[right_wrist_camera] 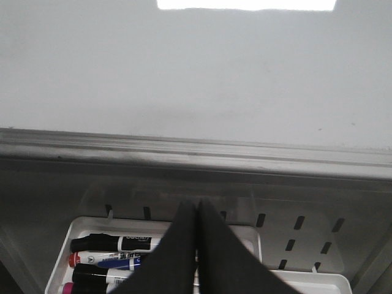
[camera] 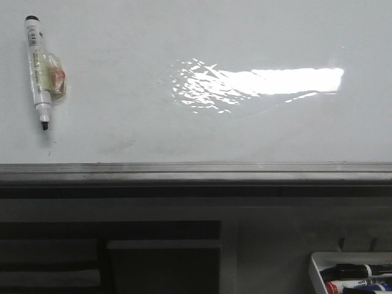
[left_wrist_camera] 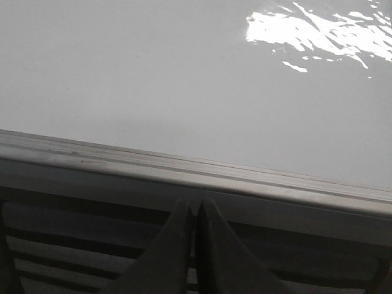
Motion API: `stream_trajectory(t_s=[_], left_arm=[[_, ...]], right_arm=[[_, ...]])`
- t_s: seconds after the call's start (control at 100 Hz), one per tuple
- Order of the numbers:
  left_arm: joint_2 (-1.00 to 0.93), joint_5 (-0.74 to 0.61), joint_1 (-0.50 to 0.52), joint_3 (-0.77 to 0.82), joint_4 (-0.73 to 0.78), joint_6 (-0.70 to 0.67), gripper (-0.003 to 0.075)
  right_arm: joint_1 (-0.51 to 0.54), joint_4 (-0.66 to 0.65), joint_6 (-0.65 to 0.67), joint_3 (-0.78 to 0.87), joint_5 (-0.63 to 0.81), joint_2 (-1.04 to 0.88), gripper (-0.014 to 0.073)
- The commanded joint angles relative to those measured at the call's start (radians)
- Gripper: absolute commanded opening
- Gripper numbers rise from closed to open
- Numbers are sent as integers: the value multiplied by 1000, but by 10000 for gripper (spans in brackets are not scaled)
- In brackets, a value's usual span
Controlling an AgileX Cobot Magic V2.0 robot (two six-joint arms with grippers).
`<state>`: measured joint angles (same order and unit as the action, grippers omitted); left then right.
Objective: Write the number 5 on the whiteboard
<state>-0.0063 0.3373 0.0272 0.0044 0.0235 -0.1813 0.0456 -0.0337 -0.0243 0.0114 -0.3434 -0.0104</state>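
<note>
The whiteboard [camera: 196,128] filled the upper part of the front view, glossy white, with a bright glare patch [camera: 263,82] right of its centre and a grey metal rim [camera: 196,171] along its lower edge. No digit 5 was visible on the whiteboard; the surface looked blank apart from faint smudges. A white marker [camera: 38,70] with a black tip lay on the whiteboard near its upper left corner, tip pointing toward the rim, with a small clear-wrapped piece [camera: 55,76] touching its barrel.

Below the whiteboard's rim, at the lower right, sat a white tray [camera: 318,269] holding markers with black, red and blue caps.

The left gripper [left_wrist_camera: 195,211] hung just below the whiteboard's rim, its fingers pressed together with nothing between them. The right gripper [right_wrist_camera: 196,208] was likewise closed and empty, poised below the whiteboard's rim and above the tray [right_wrist_camera: 67,245] of markers.
</note>
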Motion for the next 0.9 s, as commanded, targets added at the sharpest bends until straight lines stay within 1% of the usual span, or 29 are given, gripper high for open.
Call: stream_trajectory(t_s=[0.0, 0.89], left_arm=[[-28, -54, 0, 18, -1, -10, -20], [-28, -67, 0, 18, -1, -10, -20]], right_arm=[[7, -3, -9, 26, 17, -19, -62], [7, -3, -9, 26, 17, -19, -62]])
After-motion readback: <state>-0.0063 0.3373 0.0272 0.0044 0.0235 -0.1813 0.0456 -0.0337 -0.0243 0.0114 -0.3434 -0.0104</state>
